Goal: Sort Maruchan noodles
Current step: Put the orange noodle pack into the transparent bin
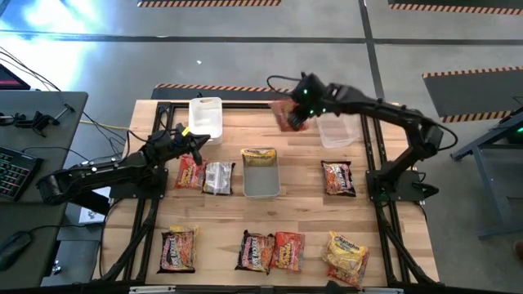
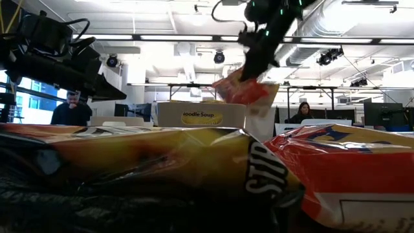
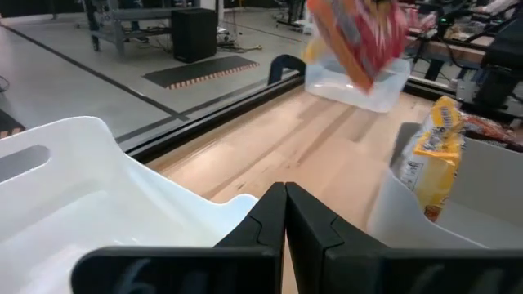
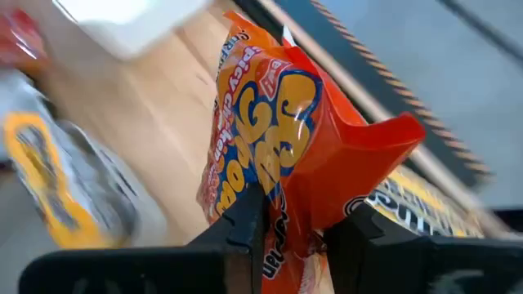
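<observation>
Above the wooden surface [image 1: 302,212], at its far edge: right end effector [image 1: 296,114] clamped on a red-orange plastic ramen packet [image 1: 285,117], hanging lengthwise below. Just beside, rightward: clear rectangular plastic bin [image 1: 338,131]. Left end effector [image 1: 196,140] pinched empty, farther off.

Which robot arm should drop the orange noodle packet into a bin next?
The right one, probably. Its gripper is already shut on the orange packet, lifted beside the clear bin. The left gripper is shut and holds nothing.
</observation>
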